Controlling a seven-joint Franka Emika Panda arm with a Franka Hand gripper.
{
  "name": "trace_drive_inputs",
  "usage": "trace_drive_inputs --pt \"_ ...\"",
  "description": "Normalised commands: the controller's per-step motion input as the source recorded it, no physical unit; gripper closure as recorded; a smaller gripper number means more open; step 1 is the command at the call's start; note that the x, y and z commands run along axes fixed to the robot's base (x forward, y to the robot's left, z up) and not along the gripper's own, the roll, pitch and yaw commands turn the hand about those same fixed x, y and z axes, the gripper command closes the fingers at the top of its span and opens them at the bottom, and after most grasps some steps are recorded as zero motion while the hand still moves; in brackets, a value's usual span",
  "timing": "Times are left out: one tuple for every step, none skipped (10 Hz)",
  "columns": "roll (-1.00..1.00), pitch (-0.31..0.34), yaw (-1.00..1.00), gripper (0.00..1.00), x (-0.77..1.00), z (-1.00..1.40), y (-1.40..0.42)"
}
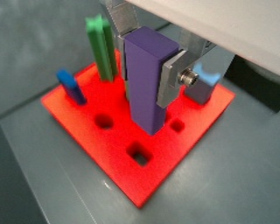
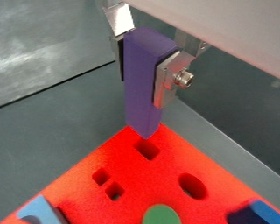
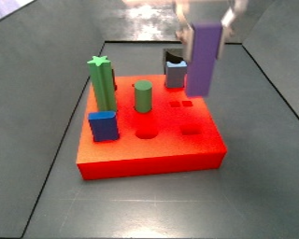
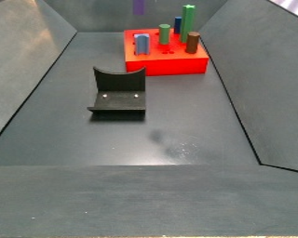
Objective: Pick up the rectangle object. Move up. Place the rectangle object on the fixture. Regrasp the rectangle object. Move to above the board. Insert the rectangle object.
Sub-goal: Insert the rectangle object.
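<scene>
Hanging above the board [image 3: 152, 149], the gripper [image 1: 143, 54] holds the rectangle object [image 1: 146, 80] clamped between its silver fingers [image 1: 173, 74], the plates pressed against opposite sides of the bar's upper part; the purple bar stands upright, its lower end over the board's top face, near a square hole [image 1: 139, 155] in a wrist view and just at the board's far edge in another [image 2: 143, 87]; whether the tip touches the board or hovers just above it cannot be told; in a side view the rectangle object [image 3: 205, 58] hangs over the board's rear right part, with the gripper [image 3: 208, 17] blurred above it; on the board stand a green star post [image 3: 102, 84], a dark green round peg [image 3: 142, 96], a squat blue block [image 3: 104, 125] and a shorter lavender peg [image 3: 176, 73], the last just beside the purple bar; several holes in the board remain open, round and square [image 2: 147, 152]; in the other side view the board [image 4: 177, 63] sits at the far end of the dark floor, the fixture [image 4: 119, 91] stands well in front of it with nothing in it, and only a sliver of the purple bar [image 4: 139, 6] shows above the board at the picture's edge.
</scene>
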Motion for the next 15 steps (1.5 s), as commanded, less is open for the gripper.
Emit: trace_drive_inputs --pt "0.32 -0.074 0.57 1.00 0.25 -0.20 0.00" --pt "0.48 0.000 0.39 1.00 0.31 -0.32 -0.27" --pt "0.50 0.079 0.17 1.00 0.24 -0.24 -0.44" --pt "0.41 0.190 0.00 1.00 0.38 -0.38 -0.55" --pt "0.25 0.150 -0.20 1.00 0.09 -0.57 -0.36" --pt "0.11 0.154 -0.31 1.00 -0.03 -0.35 -0.07" --pt "0.03 0.149 -0.33 1.00 -0.17 -0.22 0.00" --pt "0.03 0.149 -0.30 1.00 -0.27 -0.13 0.04" --pt "0.02 0.083 -0.29 1.00 -0.38 -0.03 0.04" --pt "0.04 0.000 -0.11 1.00 -0.44 -0.11 0.00" --pt "0.00 -0.040 -0.02 1.00 -0.31 -0.17 0.00" --pt "0.00 -0.006 0.00 1.00 0.00 -0.21 0.00" --pt "0.00 0.000 0.00 1.00 0.16 -0.27 0.00" --pt "0.00 0.073 0.00 1.00 0.44 -0.19 0.00" --pt "0.00 0.083 0.00 1.00 0.50 -0.14 -0.03"
